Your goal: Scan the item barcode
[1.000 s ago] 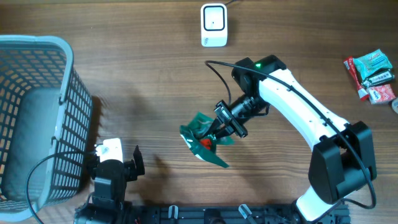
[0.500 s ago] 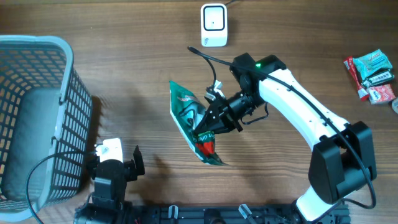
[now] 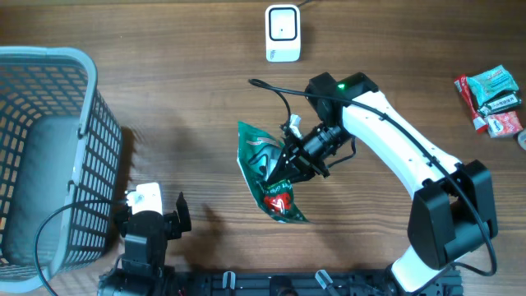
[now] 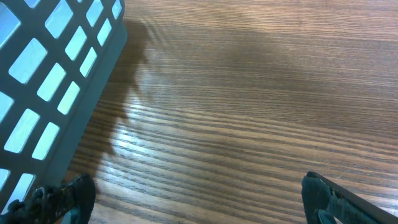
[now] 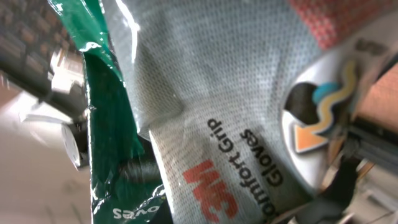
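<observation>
Overhead view, front edge first: left gripper parked just beside the basket, spread wide, nothing between its fingers. Further in, right gripper pinched tight on the green glove packet, over the middle of the table. Swung up from a crumpled, edge-on droop a second ago into a broad, flat showing. Tipped higher toward the far edge half a second ago, now settled back a little lower and to the right. Brand lettering plain in the right wrist view; no barcode found in either view, so perhaps on a hidden face. Beyond, scanner well apart at the far edge. Judged from this: turning to find the code under way, presenting to the scanner not yet begun.
</observation>
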Robot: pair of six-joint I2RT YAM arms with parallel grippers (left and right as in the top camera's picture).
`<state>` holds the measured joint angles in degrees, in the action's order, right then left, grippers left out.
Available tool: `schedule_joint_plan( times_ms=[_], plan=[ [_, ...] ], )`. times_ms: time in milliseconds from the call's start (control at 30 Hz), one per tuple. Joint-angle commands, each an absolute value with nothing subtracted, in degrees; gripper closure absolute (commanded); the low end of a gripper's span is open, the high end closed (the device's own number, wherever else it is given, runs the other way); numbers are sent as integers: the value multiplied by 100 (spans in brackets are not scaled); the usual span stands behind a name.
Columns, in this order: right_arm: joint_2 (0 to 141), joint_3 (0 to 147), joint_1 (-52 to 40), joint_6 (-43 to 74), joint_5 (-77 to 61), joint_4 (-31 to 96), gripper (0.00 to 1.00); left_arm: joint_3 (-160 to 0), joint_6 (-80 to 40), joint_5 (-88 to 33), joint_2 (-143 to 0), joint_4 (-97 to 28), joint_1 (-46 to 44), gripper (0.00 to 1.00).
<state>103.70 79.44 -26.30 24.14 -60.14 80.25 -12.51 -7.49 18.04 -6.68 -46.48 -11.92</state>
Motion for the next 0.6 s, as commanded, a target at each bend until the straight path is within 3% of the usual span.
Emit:
schedule_joint_plan(
  times_ms=[0,133,300,567],
  plan=[
    [10328,8003,-2617,4176,-5961,8261,95,-1199,-642,1756,-637,-4654,-1162,0],
    [10328,8003,-2617,4652,-7105,8838,96,-1199,-642,1756,-637,-4654,-1162,0],
    [10328,8003,-2617,4991,-7218,8921,96,-1199,-642,1756,-637,-4654,-1162,0],
    [10328,8003,-2615,6775,-7365,9231,80,-1199,-642,1756,-637,-4654,-1162,0]
  ],
)
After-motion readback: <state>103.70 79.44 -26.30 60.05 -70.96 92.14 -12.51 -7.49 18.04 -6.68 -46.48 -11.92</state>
